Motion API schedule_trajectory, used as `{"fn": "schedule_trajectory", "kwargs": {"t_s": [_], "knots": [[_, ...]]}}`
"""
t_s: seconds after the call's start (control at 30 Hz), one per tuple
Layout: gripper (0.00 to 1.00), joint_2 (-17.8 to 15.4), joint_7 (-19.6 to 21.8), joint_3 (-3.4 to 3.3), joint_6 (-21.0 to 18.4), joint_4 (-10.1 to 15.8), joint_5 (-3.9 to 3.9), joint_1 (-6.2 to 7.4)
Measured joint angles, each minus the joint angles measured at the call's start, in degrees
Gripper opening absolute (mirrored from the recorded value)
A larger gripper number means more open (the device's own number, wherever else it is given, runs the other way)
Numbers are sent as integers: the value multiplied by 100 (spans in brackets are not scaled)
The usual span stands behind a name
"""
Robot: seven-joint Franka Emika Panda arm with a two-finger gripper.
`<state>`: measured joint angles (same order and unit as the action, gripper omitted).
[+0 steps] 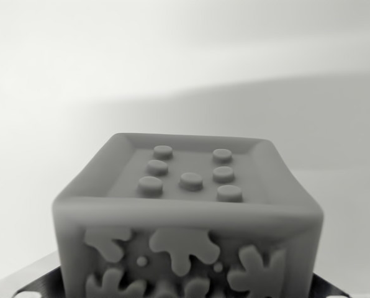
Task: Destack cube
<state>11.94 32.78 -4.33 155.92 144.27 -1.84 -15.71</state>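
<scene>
A grey cube (188, 211) fills the lower middle of the wrist view, very close to the camera. Its top face has a raised rim and several round studs (191, 180). Its front face carries raised splat-like shapes and small dots (184, 247). What the cube rests on is hidden below the picture's edge. Dark metal gripper parts (39, 280) show at the bottom left and bottom right corners, beside the cube. The fingertips are out of sight, so whether they are open or shut is not shown.
A plain pale surface (172, 56) stretches behind the cube, with a broad soft shadow (284, 118) across the middle right.
</scene>
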Motion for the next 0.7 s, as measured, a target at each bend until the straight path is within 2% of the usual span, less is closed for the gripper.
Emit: {"fn": "schedule_trajectory", "kwargs": {"t_s": [0.7], "knots": [[0,218,-811,0,158,-57,-55,-446]]}}
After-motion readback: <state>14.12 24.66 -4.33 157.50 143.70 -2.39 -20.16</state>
